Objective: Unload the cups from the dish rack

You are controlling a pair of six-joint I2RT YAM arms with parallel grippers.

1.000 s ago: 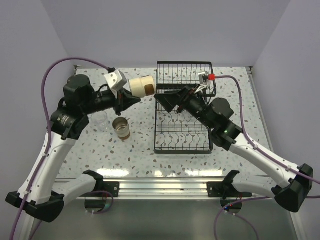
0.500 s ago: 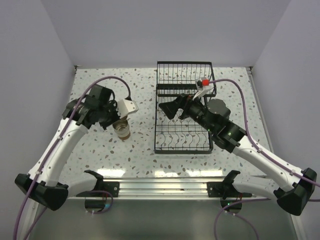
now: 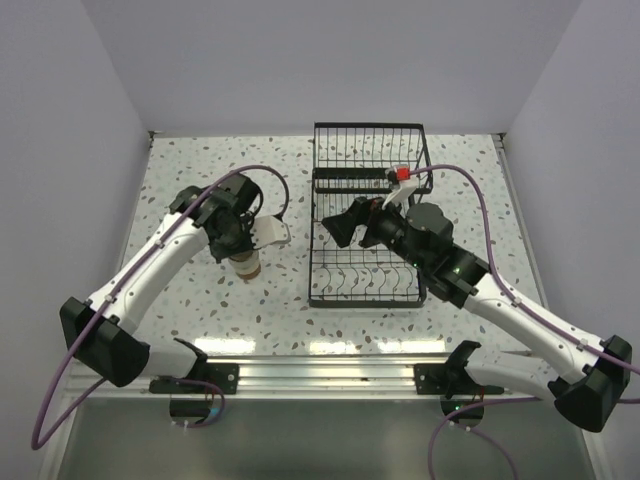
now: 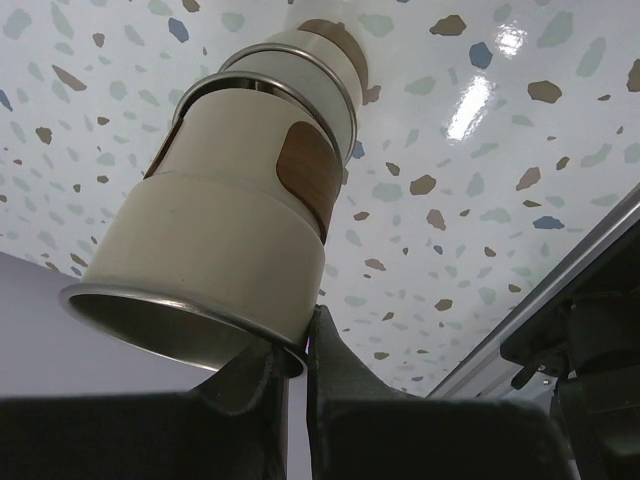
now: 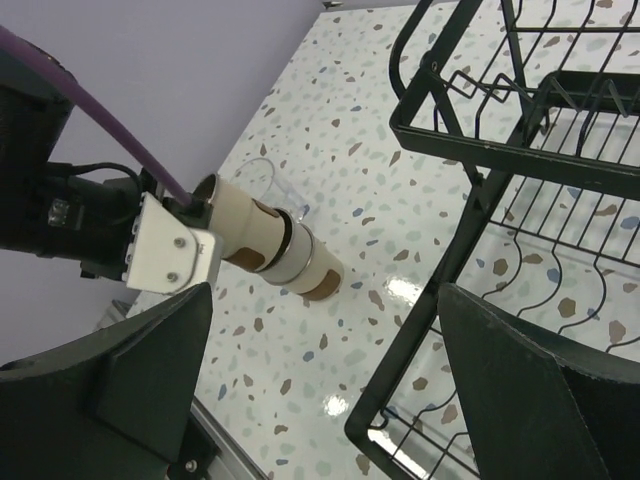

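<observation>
My left gripper (image 3: 246, 243) is shut on the rim of a brown and tan cup (image 4: 215, 230), one finger inside and one outside. This cup sits nested in a second brown cup (image 4: 322, 62) that stands on the table. The stacked pair also shows in the right wrist view (image 5: 275, 255), with a clear tumbler (image 5: 272, 185) just behind it. The black wire dish rack (image 3: 366, 303) stands to the right. My right gripper (image 3: 347, 227) is open and empty above the rack's left side. No cup shows in the visible part of the rack.
The speckled table (image 3: 180, 300) is bounded by grey walls at the back and sides. The rack's taller basket section (image 3: 368, 150) is at the far end. A metal rail (image 3: 320, 375) runs along the near edge.
My left gripper has swung the cup from sideways beside the rack down and left into the brown cup on the table. My right gripper has drifted slightly right over the rack.
</observation>
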